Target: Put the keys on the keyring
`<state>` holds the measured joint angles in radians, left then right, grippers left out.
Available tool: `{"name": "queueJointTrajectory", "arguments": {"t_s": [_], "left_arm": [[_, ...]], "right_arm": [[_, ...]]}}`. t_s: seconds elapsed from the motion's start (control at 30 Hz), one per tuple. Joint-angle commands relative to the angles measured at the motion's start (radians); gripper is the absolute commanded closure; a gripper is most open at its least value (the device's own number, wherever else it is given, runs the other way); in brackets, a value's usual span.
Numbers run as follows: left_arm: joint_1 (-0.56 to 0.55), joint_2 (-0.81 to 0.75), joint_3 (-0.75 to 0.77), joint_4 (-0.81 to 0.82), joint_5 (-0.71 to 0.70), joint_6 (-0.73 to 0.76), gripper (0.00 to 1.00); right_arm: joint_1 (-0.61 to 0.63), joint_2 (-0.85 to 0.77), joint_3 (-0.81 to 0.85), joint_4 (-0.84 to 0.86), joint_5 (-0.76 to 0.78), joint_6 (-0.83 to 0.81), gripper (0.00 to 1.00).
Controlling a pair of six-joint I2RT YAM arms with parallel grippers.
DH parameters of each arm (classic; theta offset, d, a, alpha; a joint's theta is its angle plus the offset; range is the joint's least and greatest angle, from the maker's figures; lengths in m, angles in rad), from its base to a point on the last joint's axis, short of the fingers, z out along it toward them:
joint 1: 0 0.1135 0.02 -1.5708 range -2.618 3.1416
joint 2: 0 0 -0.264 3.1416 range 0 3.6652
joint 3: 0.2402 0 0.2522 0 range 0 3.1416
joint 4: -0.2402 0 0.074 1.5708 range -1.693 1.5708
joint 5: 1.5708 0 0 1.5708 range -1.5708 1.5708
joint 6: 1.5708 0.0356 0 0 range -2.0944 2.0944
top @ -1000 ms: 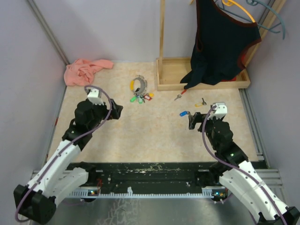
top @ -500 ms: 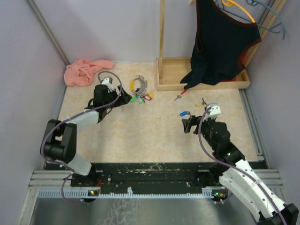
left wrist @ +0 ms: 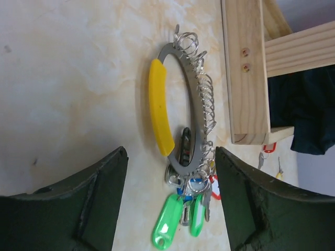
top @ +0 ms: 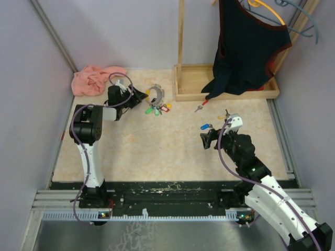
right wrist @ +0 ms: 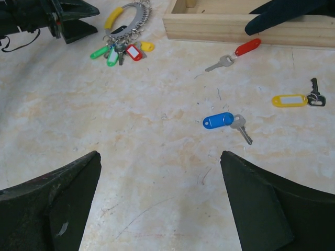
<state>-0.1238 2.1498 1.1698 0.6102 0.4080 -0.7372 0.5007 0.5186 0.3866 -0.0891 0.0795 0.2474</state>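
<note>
Top external view: within the last second the left arm has moved forward and down, so the left gripper [top: 137, 97] now sits just beside the keyring [top: 155, 95]. The right gripper [top: 205, 139] has crept forward and hangs near the blue key [top: 205, 126]. The red key [top: 201, 106] and the yellow-tagged key [top: 224, 115] lie apart nearer the wooden frame [top: 225, 86]. My reading is that the reach is done and only the left grasp has begun; all 3 loose keys are off the ring.

Left wrist view: the jaws stand wide apart and hold nothing. The keyring [left wrist: 178, 104] lies flat on the table between and ahead of the 2 fingers, yellow grip toward the camera, green tags [left wrist: 167, 227] hanging off its near end. No finger touches it.

Right wrist view: these jaws are also spread wide and empty. The blue key [right wrist: 220, 121] lies ahead and slightly right of centre, untouched, with bare table between it and the fingertips.
</note>
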Motion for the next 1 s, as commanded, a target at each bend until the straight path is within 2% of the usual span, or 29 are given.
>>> {"name": "queueJointTrajectory", "arguments": {"t_s": [0.0,0.27,0.43,0.6,0.7,0.97], "left_arm": [[-0.003,0.083,0.097,0.006,0.052,-0.05,0.28],[-0.014,0.22,0.189,0.025,0.113,-0.145,0.45],[-0.026,0.243,0.2,0.055,0.142,-0.174,0.71],[-0.025,0.168,0.094,0.168,0.171,-0.173,0.97],[-0.026,0.096,0.012,0.237,0.207,-0.153,0.99],[-0.036,-0.192,-0.29,0.265,0.241,-0.042,0.99]], "right_arm": [[-0.007,0.012,0.01,0.066,-0.006,-0.019,0.04],[-0.007,0.04,0.009,0.087,-0.021,-0.026,0.04],[-0.007,0.046,0.009,0.083,-0.027,-0.028,0.04],[-0.007,0.051,0.011,0.078,-0.034,-0.031,0.04],[-0.007,0.062,0.005,0.094,-0.058,-0.03,0.04],[-0.007,0.131,-0.013,0.168,-0.179,-0.034,0.04]]}}
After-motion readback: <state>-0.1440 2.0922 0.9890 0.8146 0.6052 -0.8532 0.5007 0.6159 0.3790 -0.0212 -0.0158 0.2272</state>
